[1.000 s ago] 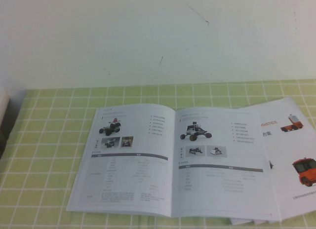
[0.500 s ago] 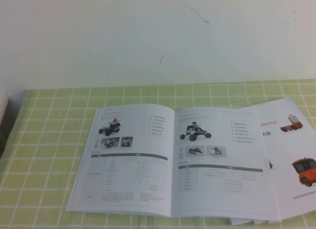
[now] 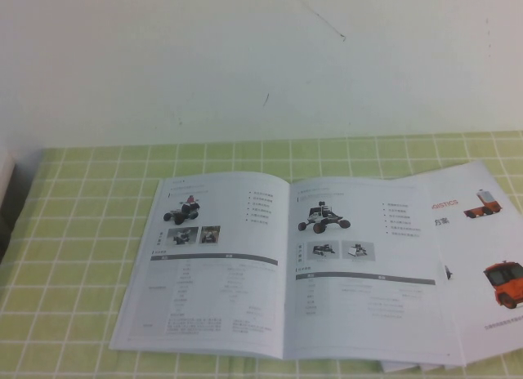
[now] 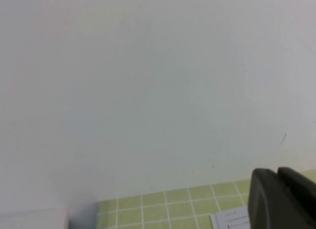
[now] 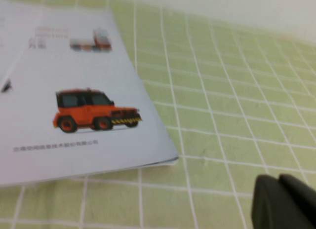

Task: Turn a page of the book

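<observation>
The book (image 3: 286, 269) is lying open and flat on the checked tabletop (image 3: 82, 232), its page (image 3: 368, 273) not yet lifted. My right gripper (image 5: 284, 202) is hanging closed and empty beside the orange-truck sheets (image 5: 74, 105), while my left gripper (image 4: 279, 199) is hovering closed high above the table.

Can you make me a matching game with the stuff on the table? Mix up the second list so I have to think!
Things:
1. book
2. white sheet with orange trucks
3. tablecloth
4. right gripper

Descriptions:
A. green with white squares
B. lying open, nothing touching it
C. shut, above the cloth by the truck sheet's corner
D. poking out from under the book's right side

Pairs: 1-B, 2-D, 3-A, 4-C
</observation>
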